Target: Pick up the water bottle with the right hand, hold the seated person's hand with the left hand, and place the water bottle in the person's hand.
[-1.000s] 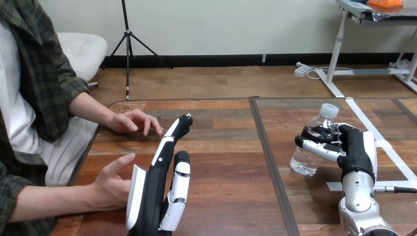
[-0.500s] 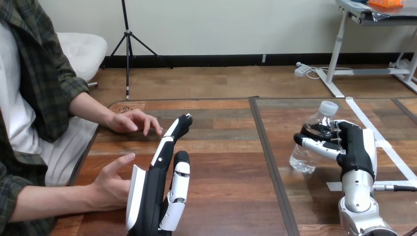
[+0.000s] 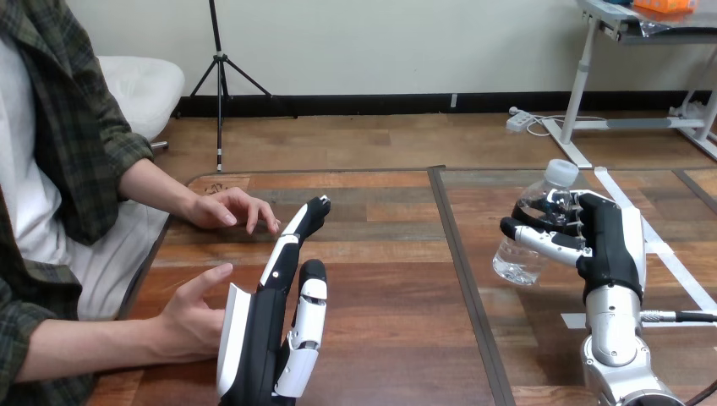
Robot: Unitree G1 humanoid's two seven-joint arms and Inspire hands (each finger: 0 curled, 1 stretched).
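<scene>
Right robot hand at the desk's 3 o'clock side, forearm coming up from 5 o'clock. Its fingers and thumb are curled round the water bottle, clamped on the upper body just under the white cap. The bottle is clear and tilted, cap leaning toward 1 o'clock, base toward 7 o'clock. The base sits low over the desk; cannot tell if it touches.

Left robot hand at 6 o'clock, standing on edge, fingers straight and pressed together, pointing toward 12 o'clock, thumb straight alongside at its 3 o'clock. It holds nothing.

Person's lower hand at 8 o'clock, open, thumb up, just beside the left robot hand at its 9 o'clock. White shell covers the meeting edge, so contact cannot be told; no robot fingers are curled round it. Person's upper hand at 10 o'clock, palm down, fingertips on the desk, apart from the left robot hand's fingertips.

Desk: brown wood-plank surface, boards in mixed light and dark tones running 9 to 3 o'clock. A dark seam strip runs from 12 toward 6 o'clock and splits it into two panels, the bottle on the right panel, near the seam. White tape line crosses the right panel diagonally from 12 toward 4 o'clock. A short tape piece lies beside the right forearm.
</scene>
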